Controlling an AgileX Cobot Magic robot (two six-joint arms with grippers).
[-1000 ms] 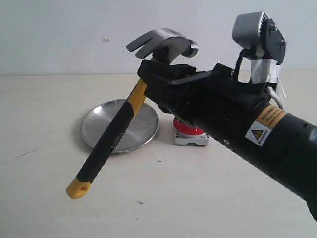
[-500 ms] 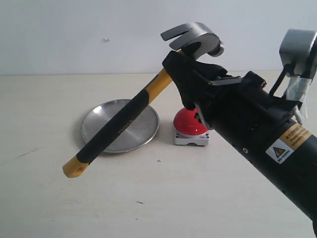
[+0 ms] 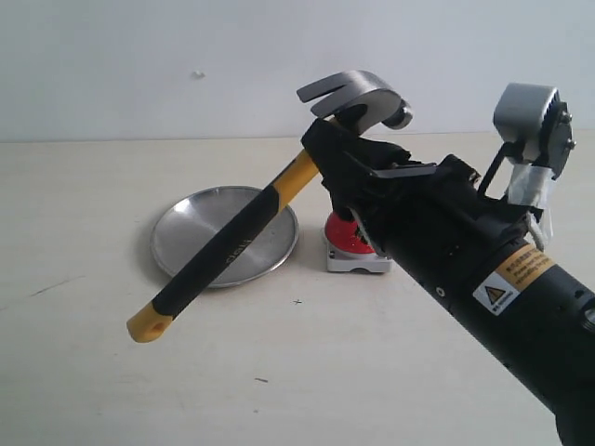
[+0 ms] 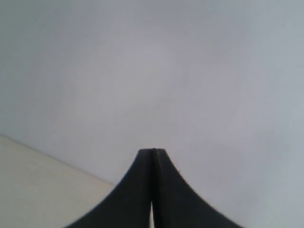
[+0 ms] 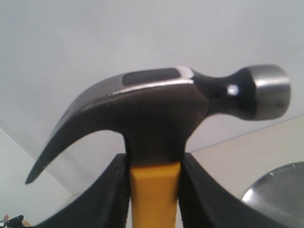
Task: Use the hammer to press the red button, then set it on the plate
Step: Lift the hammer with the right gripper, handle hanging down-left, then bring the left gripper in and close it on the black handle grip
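My right gripper (image 3: 337, 153), centre right in the exterior frame, pinches the small yellow-and-black-handled claw hammer (image 3: 232, 242) just under its steel head. The glossy red dome button (image 3: 340, 234) sits below, half hidden. I'd lower the head squarely onto it, keeping the handle off the round dull-silver metal plate (image 3: 186, 243) at centre left. My left gripper (image 4: 152, 190) has its fingers pressed together, empty.

Yellow, red and silver
The hammer (image 3: 244, 228) had a dark steel head and a yellow-and-black handle; the red button (image 3: 342, 240) had a light grey base; the plate (image 3: 177, 239) was dull silver, the table (image 3: 279, 372) cream.
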